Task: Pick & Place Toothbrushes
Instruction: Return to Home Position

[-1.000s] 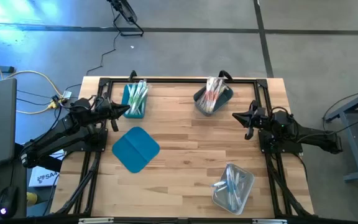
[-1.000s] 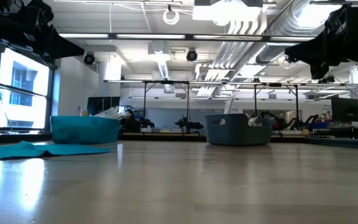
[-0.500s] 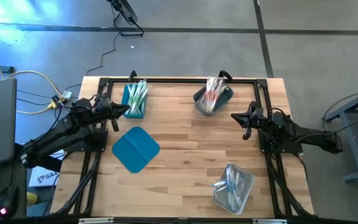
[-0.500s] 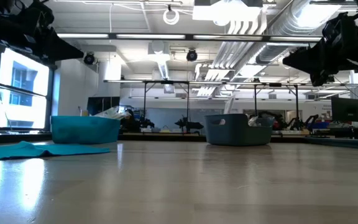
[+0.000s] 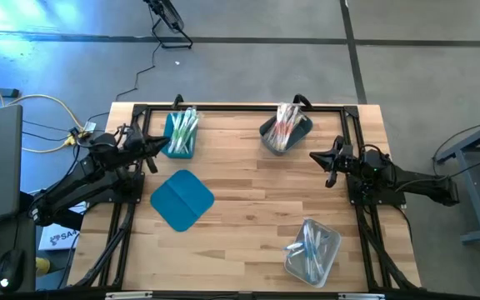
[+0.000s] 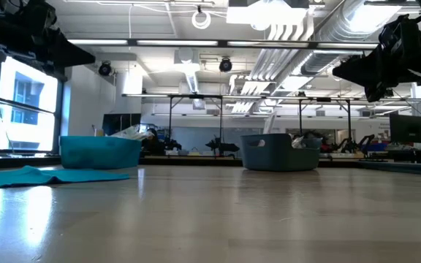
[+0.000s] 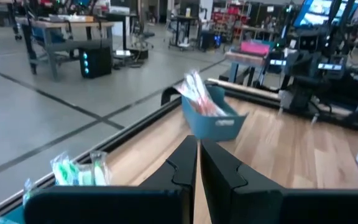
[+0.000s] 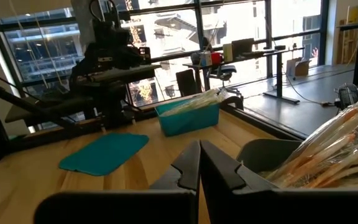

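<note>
Hanging closed by opposite table (image 5: 248, 200) edges, left gripper (image 5: 168, 147) and right gripper (image 5: 313, 156)

Robotics lab (exposed ceiling ducts (image 6: 305, 29), rows of workbenches (image 6: 218, 152))

We look level across the bare bench (image 6: 210, 219): a flat teal lid (image 6: 42, 176) lies at the left, a teal bin (image 6: 99, 153) stands just behind it, and a dark grey bin (image 6: 280, 153) stands right of centre (well apart from the teal one). The left pincer (image 6: 85, 57) and the right pincer (image 6: 340, 71) hang high at either side
</note>
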Robot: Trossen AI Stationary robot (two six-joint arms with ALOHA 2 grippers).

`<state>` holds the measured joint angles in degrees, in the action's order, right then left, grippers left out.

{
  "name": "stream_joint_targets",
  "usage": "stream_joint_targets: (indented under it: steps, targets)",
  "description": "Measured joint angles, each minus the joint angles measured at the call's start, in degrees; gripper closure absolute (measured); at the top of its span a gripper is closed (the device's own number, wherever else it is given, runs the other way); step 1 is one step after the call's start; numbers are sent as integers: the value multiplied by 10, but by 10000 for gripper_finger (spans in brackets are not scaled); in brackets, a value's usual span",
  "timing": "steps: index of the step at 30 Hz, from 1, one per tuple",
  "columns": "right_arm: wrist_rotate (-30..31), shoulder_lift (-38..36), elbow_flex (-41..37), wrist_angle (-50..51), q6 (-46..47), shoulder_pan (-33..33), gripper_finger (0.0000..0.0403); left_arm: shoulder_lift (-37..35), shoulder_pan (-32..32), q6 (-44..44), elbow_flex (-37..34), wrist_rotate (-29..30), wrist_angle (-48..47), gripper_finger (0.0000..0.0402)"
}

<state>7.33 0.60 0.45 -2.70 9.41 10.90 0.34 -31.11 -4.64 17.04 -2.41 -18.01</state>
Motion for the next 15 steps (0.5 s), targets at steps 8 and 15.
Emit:
stream_joint_targets:
  steps: [8, 15]
  targets:
    - [0, 0, 0, -1, -1, 0, 400, 0, 0, -2, -3, -1, 4, 382]
    - [0, 0, 0, -2, -2, 0, 400, 0, 0, -3, -109, -11, 123, 382]
